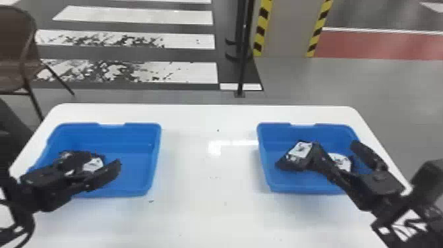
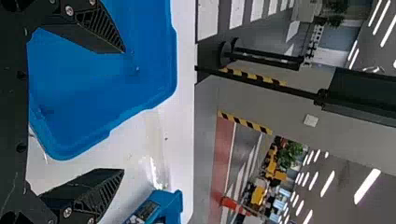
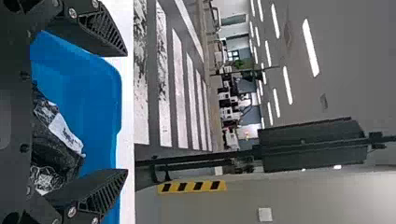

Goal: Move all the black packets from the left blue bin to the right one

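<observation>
Left blue bin (image 1: 135,138), right blue bin (image 1: 277,133), table (image 1: 204,211)
Left end effector (image 1: 103,159) and right end effector (image 1: 336,145) spread open over black packets (image 1: 290,163).

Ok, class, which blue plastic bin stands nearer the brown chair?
The left blue bin, toward the chair; the right blue bin stands across the white table.

"Specify bin and table finish."
"Left blue bin (image 1: 132,192) and right bin (image 1: 274,138): uniform blue, unpatterned. Table (image 1: 211,201): white."
"Packets?"
"Black packets (image 1: 287,164): black, with white labels (image 1: 300,149) bearing dark marks."
"Grippers?"
"Left gripper (image 1: 95,159) and right gripper (image 1: 334,145): black."
"Background?"
"Pillar (image 1: 285,29): grey, edged in yellow-and-black stripes. Floor (image 1: 395,89): grey, with white bars, two flecked dark, plus a red band (image 1: 379,45) bordered white. Chair (image 1: 14,39): brown."
</observation>
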Robot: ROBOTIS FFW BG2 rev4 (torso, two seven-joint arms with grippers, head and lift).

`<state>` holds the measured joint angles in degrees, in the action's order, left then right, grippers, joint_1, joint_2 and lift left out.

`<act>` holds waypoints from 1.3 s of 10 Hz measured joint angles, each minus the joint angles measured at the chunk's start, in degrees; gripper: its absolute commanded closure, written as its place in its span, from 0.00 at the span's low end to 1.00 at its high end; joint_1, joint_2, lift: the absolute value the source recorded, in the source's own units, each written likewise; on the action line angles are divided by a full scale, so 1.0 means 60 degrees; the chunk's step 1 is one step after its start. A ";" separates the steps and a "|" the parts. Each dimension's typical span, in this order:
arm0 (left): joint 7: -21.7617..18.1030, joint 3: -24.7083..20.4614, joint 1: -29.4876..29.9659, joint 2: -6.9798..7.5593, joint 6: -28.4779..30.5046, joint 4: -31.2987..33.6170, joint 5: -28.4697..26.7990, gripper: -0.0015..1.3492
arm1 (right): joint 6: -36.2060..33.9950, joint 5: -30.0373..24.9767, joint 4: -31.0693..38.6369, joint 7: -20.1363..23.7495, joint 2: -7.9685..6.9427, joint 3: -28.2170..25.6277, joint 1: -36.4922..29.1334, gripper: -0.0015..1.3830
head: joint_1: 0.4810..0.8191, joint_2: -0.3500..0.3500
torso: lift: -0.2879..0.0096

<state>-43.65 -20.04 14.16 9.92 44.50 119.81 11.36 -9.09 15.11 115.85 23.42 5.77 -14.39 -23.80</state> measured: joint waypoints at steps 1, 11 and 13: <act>0.0111 -0.0043 -0.0046 -0.0016 0.0171 0.0058 -0.0372 0.10 | 0.0282 -0.0202 0.0797 0.0006 -0.0197 0.0018 -0.0774 0.09 | 0.63 0.51 | 0.50; 0.1416 0.0130 -0.2091 -0.0029 0.2602 -0.1691 -0.2498 0.10 | 0.0625 -0.0213 0.2622 0.0058 -0.0639 0.0556 -0.2935 0.09 | 0.63 0.74 | 0.50; 0.1416 0.0487 -0.2632 0.0040 0.2878 -0.2637 -0.2367 0.18 | 0.0529 -0.0097 0.2521 0.0082 -0.0639 0.0574 -0.2880 0.09 | 0.63 0.72 | 0.50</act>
<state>-35.16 -17.12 -1.64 10.16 61.77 103.99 -2.84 -5.92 14.53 130.97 23.91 1.93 -10.94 -41.07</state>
